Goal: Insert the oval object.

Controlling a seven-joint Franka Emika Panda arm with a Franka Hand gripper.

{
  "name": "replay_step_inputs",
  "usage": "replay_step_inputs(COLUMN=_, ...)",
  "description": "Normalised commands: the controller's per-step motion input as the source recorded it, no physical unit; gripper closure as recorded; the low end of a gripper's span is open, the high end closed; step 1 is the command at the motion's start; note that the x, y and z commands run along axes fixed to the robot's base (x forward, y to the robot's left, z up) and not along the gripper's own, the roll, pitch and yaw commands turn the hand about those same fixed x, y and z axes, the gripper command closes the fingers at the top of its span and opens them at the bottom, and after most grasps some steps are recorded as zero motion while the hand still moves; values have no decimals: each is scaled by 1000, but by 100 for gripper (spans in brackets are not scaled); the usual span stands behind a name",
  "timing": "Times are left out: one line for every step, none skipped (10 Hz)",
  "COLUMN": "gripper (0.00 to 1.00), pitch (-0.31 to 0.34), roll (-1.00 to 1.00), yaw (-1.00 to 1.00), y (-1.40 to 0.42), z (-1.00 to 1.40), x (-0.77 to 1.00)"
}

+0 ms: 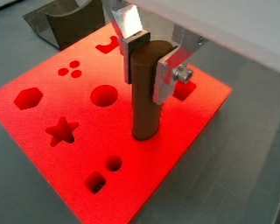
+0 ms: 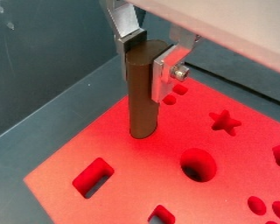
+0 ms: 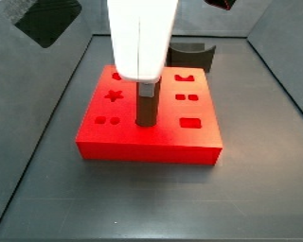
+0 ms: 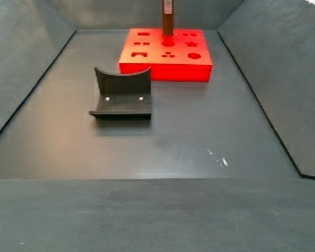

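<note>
The oval object (image 1: 143,92), a long dark brown peg, stands upright in my gripper (image 1: 150,58). The silver fingers (image 1: 168,77) are shut on its upper end in both wrist views, and the gripper (image 2: 147,59) is right above the red block (image 1: 178,149). The peg's lower end (image 2: 140,129) meets the block's top face (image 2: 108,144) between the shaped holes. I cannot tell whether a hole lies under it. In a side view the peg (image 3: 145,107) hangs below the white arm over the block (image 3: 151,140). It also shows far off with the block (image 4: 187,67) in a side view (image 4: 168,17).
The red block has star (image 1: 62,130), round (image 1: 104,94), hexagon (image 1: 28,97) and square (image 1: 95,183) holes. A dark grey fixture (image 4: 121,94) with a curved top stands on the floor apart from the block, and behind it in a side view (image 3: 192,54). Grey bin walls (image 4: 29,89) surround the floor.
</note>
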Motion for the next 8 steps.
replay_step_inputs(gripper=100, pitch=-157, roll=171, yaw=89, y=-66, z=-703, x=-217)
replay_step_inputs(gripper=100, pitch=-107, roll=121, yaw=89, y=-3, z=-534, x=-189)
replay_step_inputs(gripper=100, pitch=0, roll=6, yaw=0, y=0, z=0, x=0)
replay_step_inputs(gripper=100, pitch=0, roll=4, yaw=0, y=0, z=0, x=0)
replay_step_inputs(gripper=100, pitch=0, roll=27, yaw=0, y=-77, z=0, x=0)
replay_step_inputs(gripper=100, pitch=0, roll=21, yaw=0, y=-94, z=-14, x=0)
replay_step_inputs(gripper=100, pitch=0, roll=6, yaw=0, y=-51, z=-34, x=0)
replay_step_inputs(gripper=100, pitch=0, roll=0, yaw=0, y=0, z=0, x=0)
